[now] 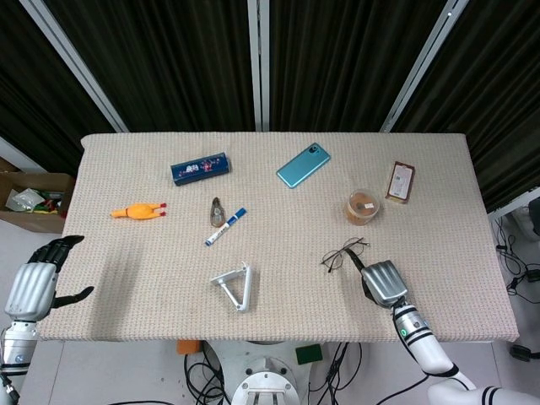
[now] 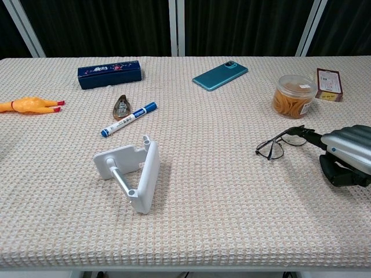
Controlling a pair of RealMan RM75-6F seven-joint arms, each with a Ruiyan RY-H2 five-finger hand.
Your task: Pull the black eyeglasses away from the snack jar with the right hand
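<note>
Lying near the table's front right, just short of the snack jar, the black eyeglasses look light, thin-framed and easily bent; the right hand hooks one temple with an outstretched finger, other fingers curled

Rough woven cloth covers the table; the snack jar is clear glossy plastic (phone glossy too)
</note>
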